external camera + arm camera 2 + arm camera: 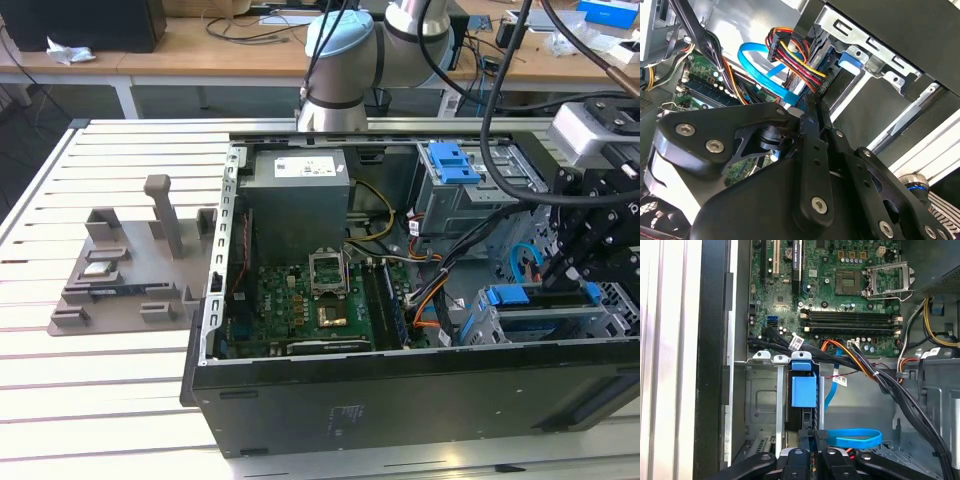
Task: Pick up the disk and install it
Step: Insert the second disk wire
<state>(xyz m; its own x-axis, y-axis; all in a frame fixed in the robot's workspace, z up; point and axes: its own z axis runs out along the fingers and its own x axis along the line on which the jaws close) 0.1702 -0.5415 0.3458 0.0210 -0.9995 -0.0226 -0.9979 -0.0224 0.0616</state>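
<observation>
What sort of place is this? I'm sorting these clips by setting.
Likely a robotics lab or test workshop: an open computer case lies on a slatted aluminium worktable, a robot arm is mounted behind it, and cluttered wooden desks line the back.

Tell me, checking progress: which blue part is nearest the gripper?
The disk's blue frame, beside the gripper; the ribbed blue latch sits atop the far cage.
</observation>
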